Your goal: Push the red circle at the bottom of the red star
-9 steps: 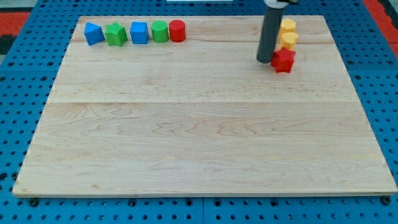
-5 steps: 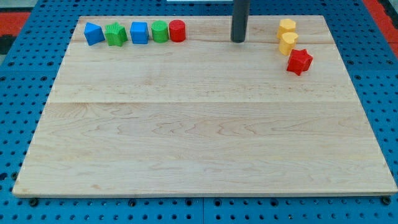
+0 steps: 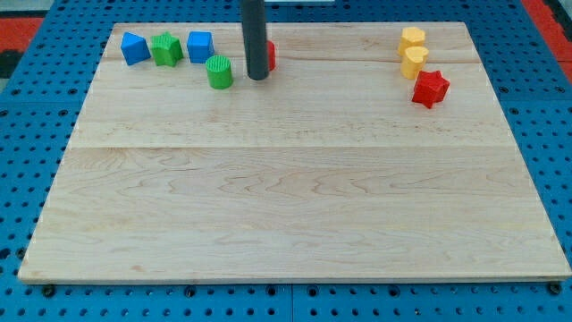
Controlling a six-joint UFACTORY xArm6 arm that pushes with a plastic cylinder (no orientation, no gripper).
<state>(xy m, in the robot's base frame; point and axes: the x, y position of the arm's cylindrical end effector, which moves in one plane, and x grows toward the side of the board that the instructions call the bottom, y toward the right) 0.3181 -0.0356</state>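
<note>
The red circle [image 3: 271,55] sits near the view's top, left of centre, mostly hidden behind my dark rod. My tip [image 3: 257,77] is against the circle's lower left side. The green circle [image 3: 219,72] lies just to the left of my tip, below the row of blocks. The red star [image 3: 430,88] lies far to the view's right, just below two yellow blocks.
A blue block [image 3: 135,47], a green star [image 3: 165,48] and a blue cube [image 3: 200,46] form a row at the view's top left. Two yellow blocks [image 3: 413,38] [image 3: 415,61] stand in a column at the top right, above the red star.
My rod has moved left from the top middle to the red circle. The green circle has been knocked down and left out of the row. The red star has not moved in the last half second.
</note>
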